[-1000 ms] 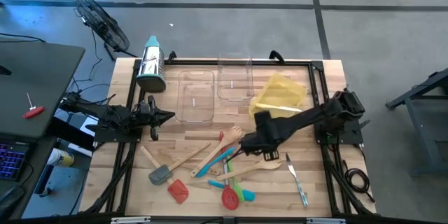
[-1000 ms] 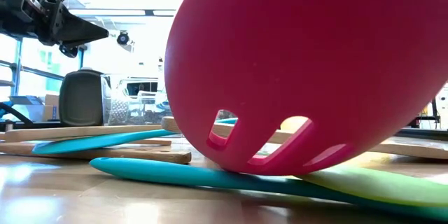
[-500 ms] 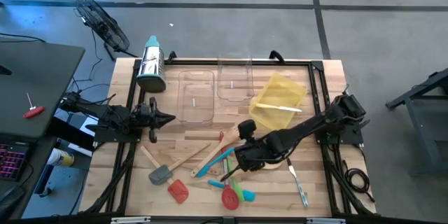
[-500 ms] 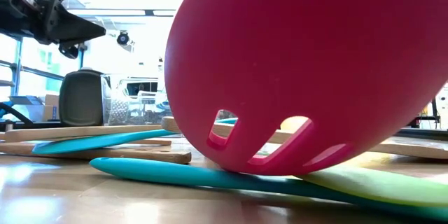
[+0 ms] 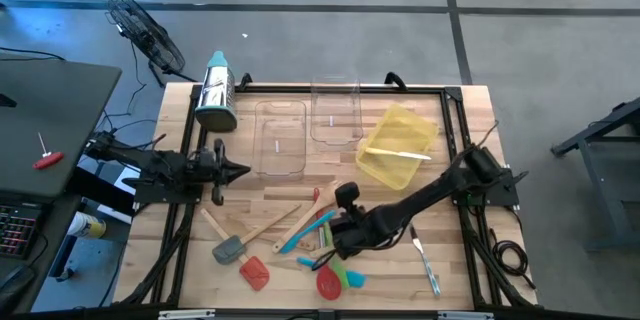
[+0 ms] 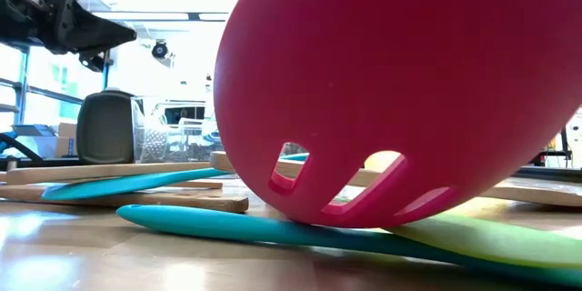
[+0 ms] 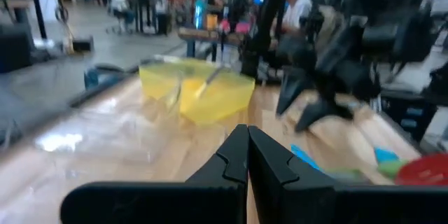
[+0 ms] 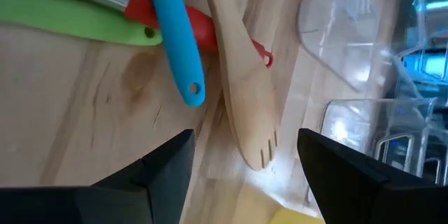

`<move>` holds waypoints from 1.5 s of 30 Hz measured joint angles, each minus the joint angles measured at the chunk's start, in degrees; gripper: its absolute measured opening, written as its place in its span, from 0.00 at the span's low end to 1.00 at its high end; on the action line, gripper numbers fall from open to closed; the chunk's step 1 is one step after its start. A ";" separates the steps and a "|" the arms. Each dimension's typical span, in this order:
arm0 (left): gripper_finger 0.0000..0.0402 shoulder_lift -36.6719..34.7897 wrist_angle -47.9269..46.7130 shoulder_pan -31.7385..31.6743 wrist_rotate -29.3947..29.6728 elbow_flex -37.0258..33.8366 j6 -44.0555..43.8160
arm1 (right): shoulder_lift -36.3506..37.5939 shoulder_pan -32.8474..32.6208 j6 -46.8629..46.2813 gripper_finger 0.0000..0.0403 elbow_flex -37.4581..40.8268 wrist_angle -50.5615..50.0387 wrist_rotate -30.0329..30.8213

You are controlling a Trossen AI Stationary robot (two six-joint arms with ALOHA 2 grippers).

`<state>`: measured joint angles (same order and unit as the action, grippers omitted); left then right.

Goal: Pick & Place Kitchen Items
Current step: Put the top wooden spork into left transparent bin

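Pressed together and holding nothing, the left gripper (image 5: 240, 169) waits at the table's left edge, near the steel box grater with a teal top (image 5: 215, 92). Right of it lie two clear plastic trays (image 5: 281, 138), then a yellow plastic tray (image 5: 400, 144) with a pale utensil across it. Nearer the front, the kitchen items are heaped mid-table: a grey silicone spatula (image 5: 229, 250), a red silicone spatula (image 5: 253, 273), a teal-handled utensil (image 8: 175, 35) alongside a wooden fork (image 8: 246, 87), and a red slotted spoon (image 6: 400, 91). Partly open, the right gripper (image 5: 337, 244) hangs just over this crowded pile, gripping nothing. Metal cutlery (image 5: 423, 257) lies apart, rightmost.
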<state>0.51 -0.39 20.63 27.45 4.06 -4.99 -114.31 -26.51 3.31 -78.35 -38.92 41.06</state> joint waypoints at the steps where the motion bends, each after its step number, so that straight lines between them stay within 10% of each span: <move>1: 0.00 -0.02 0.89 0.01 0.06 0.03 0.57 | -0.71 -0.10 -0.91 0.61 0.00 0.43 0.46; 16: 0.00 0.00 -0.20 0.00 0.14 0.17 0.24 | -6.03 0.23 -2.41 0.61 0.00 1.06 8.28; 45: 0.00 0.00 0.27 -0.01 3.79 0.32 6.14 | -5.81 9.48 4.46 0.61 4.39 9.46 0.72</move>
<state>0.51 -0.12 20.62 31.24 4.38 1.14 -120.11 -17.03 7.77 -73.95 -29.46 41.78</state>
